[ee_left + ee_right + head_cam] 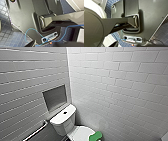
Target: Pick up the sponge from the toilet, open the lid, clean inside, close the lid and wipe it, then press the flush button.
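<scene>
- A white toilet (63, 122) stands in a corner between pale tiled walls (120, 84), low in your head view, with its lid (80, 133) shut
- The green sponge (96, 136) lies on the lid, on the side nearer the right-hand wall, at the very bottom edge of that view
- The flush button (65, 112) sits in the middle of the tank top, well apart from the sponge
- Both wrist views face the robot's own body over dark blue floor tiles (7, 36); the jaws of the left gripper and the right gripper stand fully open, and neither holds anything
- The step in hand looks like reaching the sponge: get the whole lid into view first, then come down from above and pinch the soft pad gently so it does not skid on the glossy lid
</scene>
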